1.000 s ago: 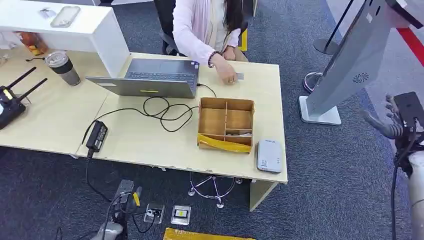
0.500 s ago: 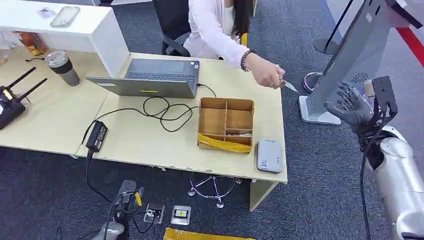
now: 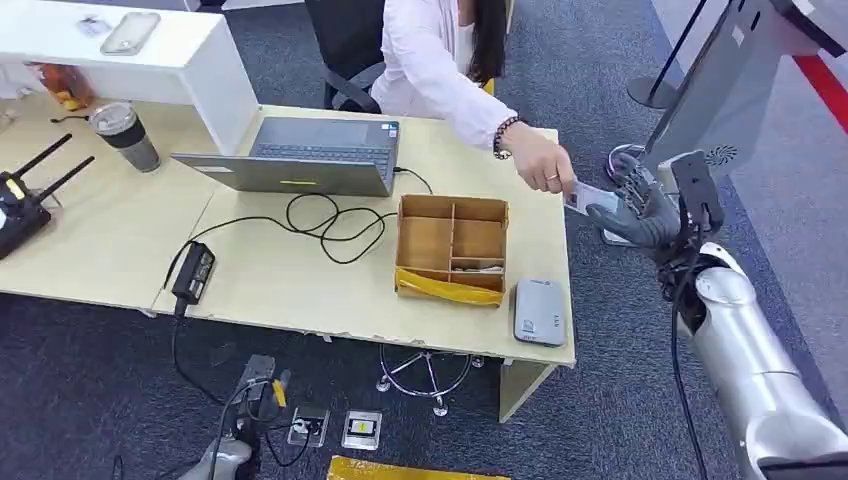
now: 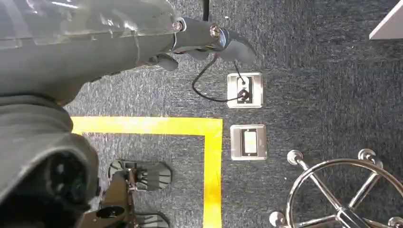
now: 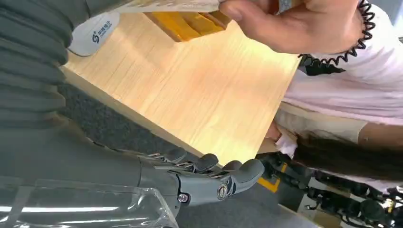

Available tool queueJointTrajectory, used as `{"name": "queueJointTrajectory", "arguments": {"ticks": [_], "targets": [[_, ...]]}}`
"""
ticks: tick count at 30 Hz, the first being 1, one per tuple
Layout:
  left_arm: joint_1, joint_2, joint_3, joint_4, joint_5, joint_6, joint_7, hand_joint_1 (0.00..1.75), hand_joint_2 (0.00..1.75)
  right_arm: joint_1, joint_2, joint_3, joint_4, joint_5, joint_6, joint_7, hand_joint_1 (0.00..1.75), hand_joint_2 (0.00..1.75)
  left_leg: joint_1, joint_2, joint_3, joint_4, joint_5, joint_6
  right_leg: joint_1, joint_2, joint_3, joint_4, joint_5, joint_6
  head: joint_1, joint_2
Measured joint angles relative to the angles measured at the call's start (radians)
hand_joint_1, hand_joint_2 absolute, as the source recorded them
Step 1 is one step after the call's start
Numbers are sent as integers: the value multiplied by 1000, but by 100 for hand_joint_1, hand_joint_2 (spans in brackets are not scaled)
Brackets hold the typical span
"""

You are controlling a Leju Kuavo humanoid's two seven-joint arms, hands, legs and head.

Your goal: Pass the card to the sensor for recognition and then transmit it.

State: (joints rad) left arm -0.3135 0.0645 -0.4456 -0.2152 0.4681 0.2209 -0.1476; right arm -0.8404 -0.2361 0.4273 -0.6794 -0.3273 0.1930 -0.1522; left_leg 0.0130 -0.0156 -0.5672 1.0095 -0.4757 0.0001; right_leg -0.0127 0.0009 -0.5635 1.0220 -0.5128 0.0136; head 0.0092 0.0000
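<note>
Since half a second ago the right hand [image 3: 640,212] has swung in from beside the grey kiosk stand [image 3: 700,120] toward the table's far right corner, and the person's hand [image 3: 545,168] has come further out past the table edge to meet it; the card [image 3: 588,197] now lies between the two, one end pinched in the person's fingers, the other against the robot's fingers. From the head view the right hand's fingers are spread and slightly curled around the card's outer end; whether they actually grip it or only touch it cannot be told, since the card hides the contact. In the right wrist view the card's pale edge [image 5: 166,4] is cut off at the frame border, with the person's fingers over it; the dark robot fingers [image 5: 209,166] show apart from it, loosely curled.

The left hand [image 4: 209,40] hangs over the carpet; part of a grey finger shows, the rest is hidden behind the wrist cover, so its opening cannot be judged.

On the table [image 3: 300,290] the grey sensor [image 3: 539,311] lies flat near the front right corner, just beside the cardboard box [image 3: 452,248]; a yellow strip runs along the box's near side; the contents of its compartments are too small to make out. A laptop [image 3: 300,155] sits behind the box, a black cable looping between them.
</note>
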Motion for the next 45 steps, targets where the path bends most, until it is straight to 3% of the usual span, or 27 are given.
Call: {"name": "queueJointTrajectory", "arguments": {"ticks": [4, 5, 30, 45], "targets": [[0, 0, -3, 0, 0, 5, 1, 0, 0, 0, 12, 37, 0, 26, -23, -14, 9, 175, 0, 0, 0, 0, 0, 0, 0, 0, 0, 0, 0, 0, 0, 0], [0, 0, -3, 0, -1, 5, 3, 0, 0, 0, 14, 44, 0, 29, -25, -16, 175, 175, 0, 0, 0, 0, 0, 0, 0, 0, 0, 0, 0, 0, 0, 0], [0, -1, -8, 0, 0, 6, 5, 0, 0, 0, 20, 98, 0, 54, -2, -8, 175, 175, 0, 0, 0, 0, 0, 0, 0, 1, -1, 0, 0, 0, 0, 0], [0, 0, -8, 0, 11, 6, 5, 0, 0, -9, 20, 121, 1, 75, 13, -42, 175, 175, 0, 0, 0, 0, 0, 0, 0, 1, 0, 0, 0, 0, 0, 0]]}}
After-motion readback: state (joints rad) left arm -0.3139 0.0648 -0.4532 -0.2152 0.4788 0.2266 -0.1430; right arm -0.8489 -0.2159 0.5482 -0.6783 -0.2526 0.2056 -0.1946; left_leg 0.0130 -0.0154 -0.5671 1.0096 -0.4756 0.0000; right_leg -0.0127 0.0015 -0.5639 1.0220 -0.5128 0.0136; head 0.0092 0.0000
